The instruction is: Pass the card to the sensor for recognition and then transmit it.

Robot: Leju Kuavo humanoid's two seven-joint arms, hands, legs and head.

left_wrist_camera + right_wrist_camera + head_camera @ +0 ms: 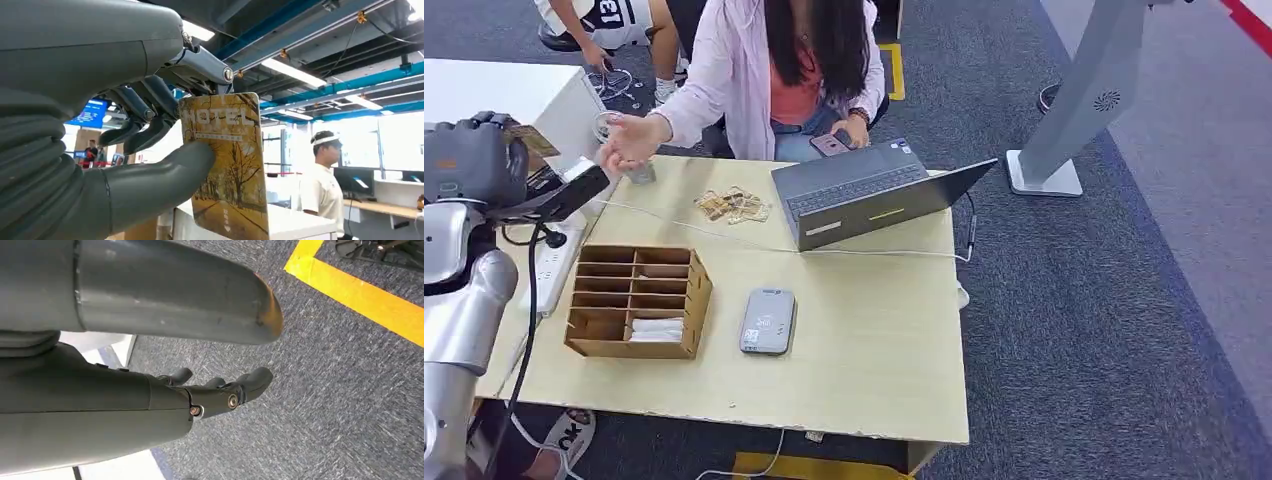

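While the left hand (474, 160) is raised off the far-left corner of the table (874, 370), a pale wooden top spreads out to its right. Beyond that hand and to its right, across the table, sits a person (774, 70) in a pink shirt, one open palm (629, 140) reaching toward the hand. Farther right of the hand lies an open grey laptop (864, 195); below and to the right of the hand stands a brown compartment box (636, 300), with the flat grey sensor (768, 321) just beyond its right side. A small heap of cards (734, 205) lies between the laptop and the person's palm. The left hand pinches the card (227, 160), a yellow hotel card with autumn trees, between its thumb and its curled darker fingers (150, 117), holding it roughly upright. The right hand (220, 390) hangs over grey carpet, its fingers loosely extended around nothing.
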